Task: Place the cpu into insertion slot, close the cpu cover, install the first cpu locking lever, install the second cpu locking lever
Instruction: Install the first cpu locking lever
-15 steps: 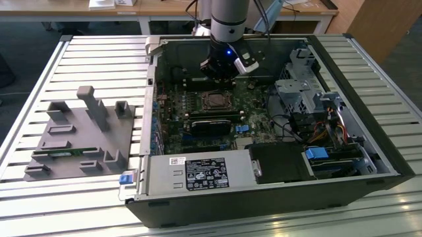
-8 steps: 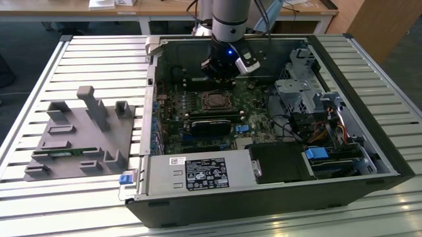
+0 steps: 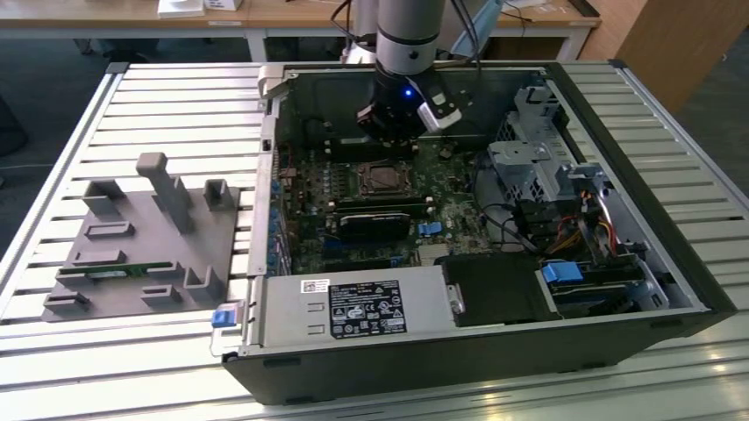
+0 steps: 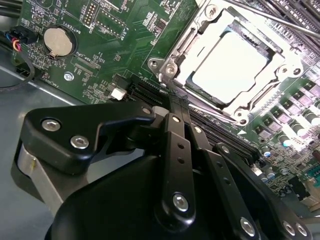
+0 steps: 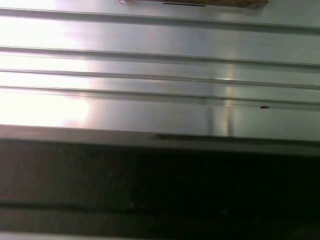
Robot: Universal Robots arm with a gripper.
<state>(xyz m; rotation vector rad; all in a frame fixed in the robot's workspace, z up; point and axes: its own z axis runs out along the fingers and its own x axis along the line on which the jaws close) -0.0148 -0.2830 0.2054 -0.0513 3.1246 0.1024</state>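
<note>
Gripper: black jointed metal gripper (image 4: 172,107), fingers pressed together with nothing between them, tips poised just beside the socket's corner in the second wrist view; in the exterior view, hanging under the grey arm inside the open black computer case (image 3: 655,254), near its far wall.
Cpu: small flat square chip with pale silver-grey metal top (image 4: 227,67), lying flat in the socket; glare-washed, edges sharp.
Cpu cover: thin silver metal frame plate with large square window (image 4: 192,42), down over the chip, framing its top.
Insertion slot: square black-framed socket (image 3: 381,178) mid-board in the exterior view, just in front of the gripper.
Lever: thin silver rod (image 4: 280,20) running aslant past the socket's far side.
Board: dark green circuit board (image 4: 125,45) with round silver coin cell (image 4: 58,41) well apart from the socket.
Room: long black slot (image 4: 150,92) touching close beside the fingertips; open board between coin cell and socket.
Outside: grey plastic fixture block (image 3: 146,241) on the slatted aluminium table (image 3: 164,88), at the exterior view's left.
</note>
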